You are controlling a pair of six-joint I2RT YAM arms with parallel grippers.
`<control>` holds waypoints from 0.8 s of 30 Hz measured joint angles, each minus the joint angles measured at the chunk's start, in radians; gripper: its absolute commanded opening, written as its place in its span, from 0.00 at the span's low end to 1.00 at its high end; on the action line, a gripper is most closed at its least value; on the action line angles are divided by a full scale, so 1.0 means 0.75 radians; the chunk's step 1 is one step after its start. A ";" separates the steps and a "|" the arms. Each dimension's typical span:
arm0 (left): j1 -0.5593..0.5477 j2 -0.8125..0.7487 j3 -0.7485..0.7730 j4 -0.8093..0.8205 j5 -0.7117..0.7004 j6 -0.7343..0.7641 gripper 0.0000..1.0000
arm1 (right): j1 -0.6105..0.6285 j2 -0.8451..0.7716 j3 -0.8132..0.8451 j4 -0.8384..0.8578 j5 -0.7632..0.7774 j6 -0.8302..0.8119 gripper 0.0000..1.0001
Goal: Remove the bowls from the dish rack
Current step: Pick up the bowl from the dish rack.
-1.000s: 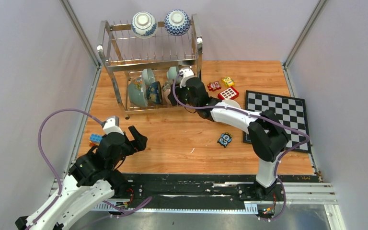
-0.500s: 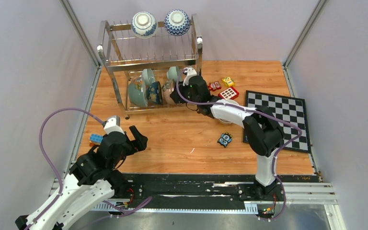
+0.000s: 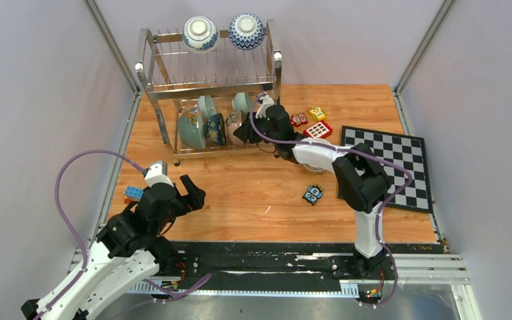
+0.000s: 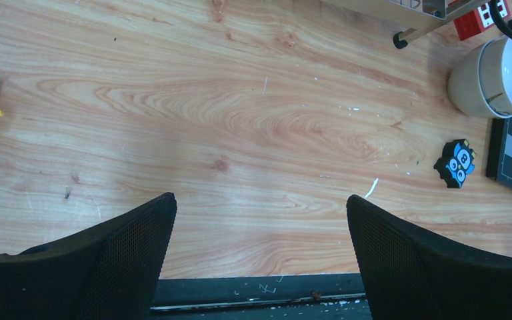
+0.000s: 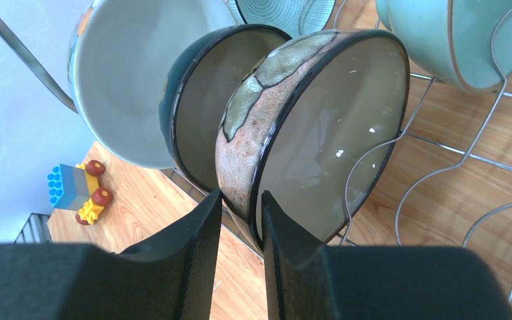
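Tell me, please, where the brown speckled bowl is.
Right wrist view: the brown speckled bowl stands on edge in the dish rack, right of a dark bowl, its rim between the right gripper's closing fingers.

Over the last second the right arm (image 3: 320, 155) has drawn its elbow in and pushed farther left into the lower tier of the dish rack (image 3: 210, 89), so the right gripper (image 5: 240, 200) now has the brown bowl (image 5: 307, 133) rim between its jaws.
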State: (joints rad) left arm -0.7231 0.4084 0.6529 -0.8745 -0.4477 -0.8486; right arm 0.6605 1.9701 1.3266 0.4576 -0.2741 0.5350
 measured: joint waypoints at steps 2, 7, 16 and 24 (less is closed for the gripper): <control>0.000 0.001 0.000 0.000 0.000 0.000 1.00 | -0.010 0.009 0.000 0.030 -0.029 0.022 0.25; 0.000 0.010 0.000 0.000 0.000 0.000 1.00 | -0.027 0.034 0.000 0.103 -0.095 0.054 0.25; 0.000 0.044 0.000 0.000 -0.001 0.000 1.00 | -0.046 0.082 -0.002 0.173 -0.179 0.104 0.30; 0.000 0.047 0.000 0.000 -0.001 0.000 1.00 | -0.060 0.107 -0.003 0.265 -0.226 0.157 0.04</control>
State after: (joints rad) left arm -0.7231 0.4435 0.6529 -0.8745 -0.4484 -0.8486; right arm 0.6155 2.0506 1.3247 0.6563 -0.4438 0.6525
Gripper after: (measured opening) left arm 0.997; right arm 0.220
